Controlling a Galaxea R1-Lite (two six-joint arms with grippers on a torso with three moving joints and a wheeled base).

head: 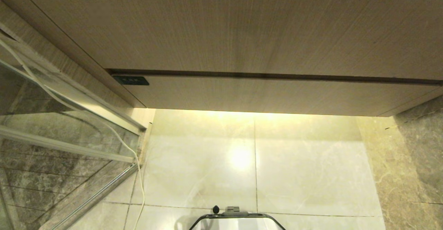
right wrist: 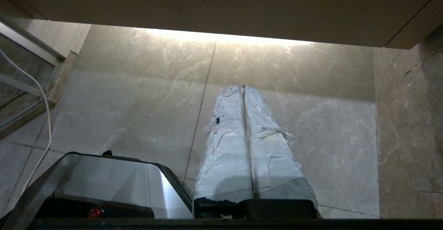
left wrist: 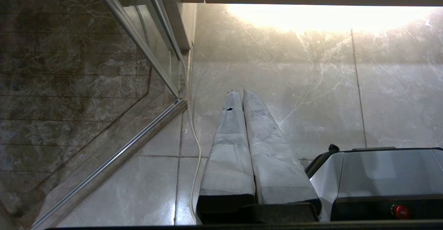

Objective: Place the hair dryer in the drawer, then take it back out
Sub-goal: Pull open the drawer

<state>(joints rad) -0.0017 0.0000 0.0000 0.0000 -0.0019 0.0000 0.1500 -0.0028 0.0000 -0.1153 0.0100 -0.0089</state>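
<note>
The tan wood-grain vanity front fills the upper half of the head view, and the drawer (head: 242, 33) in it is shut, with a dark seam (head: 277, 76) under it. The hair dryer is out of view. My left gripper (left wrist: 241, 91) hangs over the pale floor tiles, its two cloth-wrapped fingers pressed together with nothing between them. My right gripper (right wrist: 243, 87) is likewise shut and empty, pointing at the floor below the vanity's lit underside. Neither arm shows in the head view.
A glass shower screen (head: 69, 143) with a metal frame stands at the left, and a white cord (head: 114, 133) trails down beside it to the floor. A dark marble wall (head: 415, 154) closes the right. My base's front (head: 235, 219) is at the near edge. A small black panel (head: 130, 80) sits at the seam's left end.
</note>
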